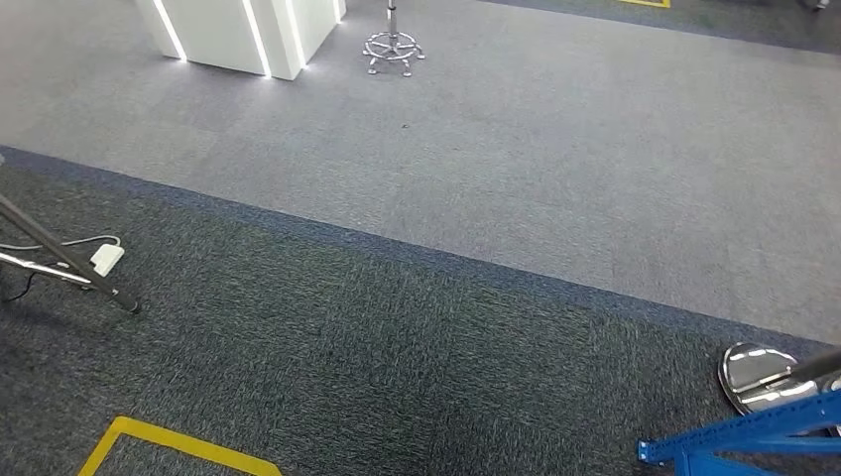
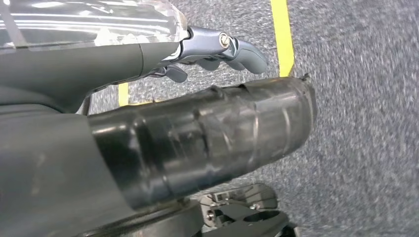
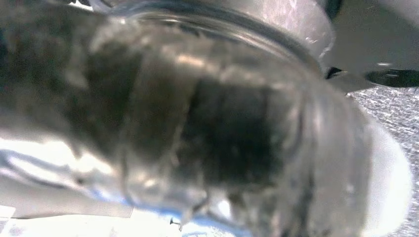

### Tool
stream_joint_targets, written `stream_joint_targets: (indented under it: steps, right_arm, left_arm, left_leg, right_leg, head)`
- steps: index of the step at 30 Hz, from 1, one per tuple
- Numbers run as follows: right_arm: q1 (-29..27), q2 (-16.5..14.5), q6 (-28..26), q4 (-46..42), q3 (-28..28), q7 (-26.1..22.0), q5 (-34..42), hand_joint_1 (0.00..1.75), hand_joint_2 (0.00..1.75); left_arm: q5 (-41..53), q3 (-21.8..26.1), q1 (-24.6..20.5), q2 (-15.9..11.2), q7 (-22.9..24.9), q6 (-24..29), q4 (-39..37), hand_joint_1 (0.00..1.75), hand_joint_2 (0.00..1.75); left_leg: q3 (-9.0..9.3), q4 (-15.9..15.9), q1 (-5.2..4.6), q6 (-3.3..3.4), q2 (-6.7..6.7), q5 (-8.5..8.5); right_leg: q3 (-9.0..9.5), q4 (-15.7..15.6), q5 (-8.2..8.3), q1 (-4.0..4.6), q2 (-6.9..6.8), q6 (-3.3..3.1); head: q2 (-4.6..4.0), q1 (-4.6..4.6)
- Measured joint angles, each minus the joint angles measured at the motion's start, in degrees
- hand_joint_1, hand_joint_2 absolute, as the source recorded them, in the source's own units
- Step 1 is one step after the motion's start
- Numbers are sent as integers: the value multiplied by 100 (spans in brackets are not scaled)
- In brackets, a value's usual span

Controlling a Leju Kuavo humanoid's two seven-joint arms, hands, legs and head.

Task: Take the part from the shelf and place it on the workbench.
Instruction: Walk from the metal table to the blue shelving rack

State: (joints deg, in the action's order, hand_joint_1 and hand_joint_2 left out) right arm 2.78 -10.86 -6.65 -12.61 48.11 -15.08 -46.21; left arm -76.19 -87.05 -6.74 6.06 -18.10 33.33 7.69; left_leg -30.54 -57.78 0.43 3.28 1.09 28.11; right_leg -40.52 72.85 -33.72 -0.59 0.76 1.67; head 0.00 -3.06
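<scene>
1. The shelf (image 1: 739, 431) shows in the head view as a corner of a blue metal frame at the lower right.
2. One blue beam runs at a slant, rising toward the right edge. A second, shorter blue piece sits just beneath it at the near end.
3. The frame stands on the dark carpeted floor (image 1: 397, 357). Its levels and anything stored on them are cut off by the edge of the picture.
4. The part: the right wrist view is a close blur of dark, glossy surface with a pale blue-white smear. Whether any of it is the part cannot be told.
</scene>
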Motion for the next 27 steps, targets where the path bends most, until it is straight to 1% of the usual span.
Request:
stream_joint_targets:
  steps: [1,2,3,4,5,6,7,8,9,10,11,12,13,14,15,16,17,18,19,20,21,22,23,24,25,26,27]
  right_arm:
    - [-4,0,1,0,0,1,0,0,0]
    - [-11,1,2,0,0,3,0,0,0]
    - [-17,1,3,0,0,4,-1,0,0]
    - [-20,2,3,0,0,5,-1,0,0]
    - [-15,2,3,0,0,6,-2,0,0]
    - [-9,1,3,0,0,4,-3,0,0]
    - [-3,1,3,0,0,3,-4,0,0]
    - [-4,0,3,0,0,2,-4,0,0]
    - [-10,0,3,0,0,1,-4,0,0]
    - [-19,-1,3,0,0,2,-5,0,0]
    - [-24,-1,3,0,0,2,-6,0,0]
    - [-21,-2,2,-1,0,3,-7,0,0]
    - [-15,-2,2,-1,0,3,-8,0,0]
    - [-7,-2,2,-1,0,4,-9,0,0]
    - [-2,-2,2,-1,0,4,-9,0,0]
    - [-2,-2,2,0,0,4,-9,0,0]
    - [-5,-2,3,0,0,4,-9,0,0]
    - [-8,-2,3,0,1,4,-9,0,0]
    - [-9,-3,3,0,1,4,-9,0,0]
    - [-9,-4,3,0,1,4,-9,0,0]
    - [-4,-6,3,0,1,4,-9,0,0]
    - [-1,-8,3,0,1,4,-9,0,0]
    - [-3,-9,3,0,1,4,-9,0,0]
    - [-8,-10,3,0,1,4,-9,0,0]
    - [-17,-10,2,0,0,4,-9,0,0]
    - [-23,-10,2,0,1,4,-9,0,0]
    - [-23,-9,1,1,1,6,-9,0,0]
  left_arm:
    - [-4,0,5,-1,1,0,0,0,0]
    - [-8,0,5,-2,2,1,0,0,0]
    - [-10,1,0,-3,3,1,0,0,0]
    - [-10,1,-5,-2,2,1,0,0,0]
    - [-11,1,-8,-2,2,1,0,0,0]
    - [-11,1,-11,-2,1,1,0,0,0]
    - [-14,1,-13,-2,1,2,0,0,0]
    - [-18,0,-17,0,1,2,0,0,0]
    - [-21,1,-25,2,0,2,0,0,0]
    - [-25,1,-34,3,-1,2,0,0,0]
    - [-26,1,-43,5,-3,3,0,0,0]
    - [-26,2,-46,4,-5,3,0,0,0]
    - [-27,2,-41,3,-6,4,0,0,0]
    - [-29,2,-32,2,-7,4,0,0,0]
    - [-33,2,-19,1,-5,4,0,0,0]
    - [-37,2,-8,0,-5,4,0,0,0]
    - [-40,1,0,-1,-4,4,0,0,0]
    - [-42,1,3,-1,-4,4,0,0,0]
    - [-42,1,2,-1,-4,4,0,0,0]
    - [-42,1,2,-2,-3,4,0,0,0]
    - [-42,1,1,-4,-4,4,0,0,0]
    - [-42,1,-1,-6,-4,4,0,0,0]
    - [-41,1,-2,-8,-4,4,0,0,0]
    - [-42,1,-6,-8,-4,4,0,0,0]
    - [-41,1,-10,-8,-3,4,-1,0,0]
    - [-41,1,-14,-6,-4,4,-1,0,0]
    - [-42,2,-18,-4,-4,3,-1,0,0]
  left_leg:
    - [-1,-2,-8,2,84,7]
    - [2,-4,-14,1,162,15]
    - [10,-7,-16,-6,228,26]
    - [24,-11,-18,-19,286,39]
    - [39,-17,-29,-40,338,57]
    - [53,-18,-38,-68,385,71]
    - [65,-18,-46,-97,428,84]
    - [76,-13,-50,-129,470,90]
    - [94,-6,-50,-161,514,95]
    - [105,-23,-40,-193,494,120]
    - [87,-100,-29,-220,403,192]
    - [15,-292,-18,-244,269,330]
    - [-117,-598,-1,-258,109,516]
    - [-294,-984,5,-267,2,716]
    - [-469,-1354,9,-275,-44,866]
    - [-585,-1587,11,-280,-61,912]
    - [-610,-1609,11,-279,-68,836]
    - [-529,-1404,14,-272,-86,654]
    - [-370,-1027,19,-260,-156,413]
    - [-207,-636,25,-246,-306,235]
    - [-89,-334,30,-234,-437,118]
    - [-24,-158,27,-222,-541,72]
    - [-9,-111,16,-208,-578,85]
    - [-3,-92,9,-185,-516,66]
    - [11,-66,13,-147,-446,42]
    - [27,-31,21,-103,-376,16]
    - [34,5,31,-61,-299,-10]
  right_leg:
    - [-72,159,-20,-10,-21,11]
    - [-38,114,62,-17,-42,15]
    - [120,-166,233,-19,-84,10]
    - [353,-583,418,-14,-184,-5]
    - [562,-964,549,9,-296,-29]
    - [710,-1246,629,33,-380,-59]
    - [774,-1384,649,58,-428,-90]
    - [766,-1401,642,80,-401,-116]
    - [758,-1422,654,81,-343,-147]
    - [768,-1450,671,69,-290,-177]
    - [781,-1480,691,51,-236,-213]
    - [796,-1509,711,32,-182,-250]
    - [806,-1522,725,23,-126,-276]
    - [802,-1522,729,25,-64,-295]
    - [798,-1518,731,31,5,-304]
    - [796,-1511,731,36,80,-306]
    - [796,-1499,731,39,159,-306]
    - [797,-1483,728,38,239,-302]
    - [795,-1460,722,35,318,-292]
    - [783,-1432,713,35,388,-275]
    - [761,-1403,706,34,456,-249]
    - [734,-1383,705,29,515,-216]
    - [708,-1378,714,20,574,-178]
    - [685,-1384,731,12,637,-137]
    - [669,-1380,735,1,645,-108]
    - [636,-1327,698,7,559,-87]
    - [561,-1182,602,16,417,-71]
  head:
    - [0,0]
    - [0,0]
    - [0,-1]
    - [0,-1]
    - [0,-1]
    - [0,1]
    - [0,3]
    - [0,4]
    - [0,5]
    - [0,5]
    - [0,7]
    - [0,11]
    - [0,16]
    - [0,22]
    - [0,25]
    - [0,25]
    - [0,25]
    - [0,26]
    - [0,25]
    - [0,25]
    - [0,25]
    - [0,23]
    - [0,24]
    - [0,24]
    - [0,23]
    - [0,18]
    - [0,11]
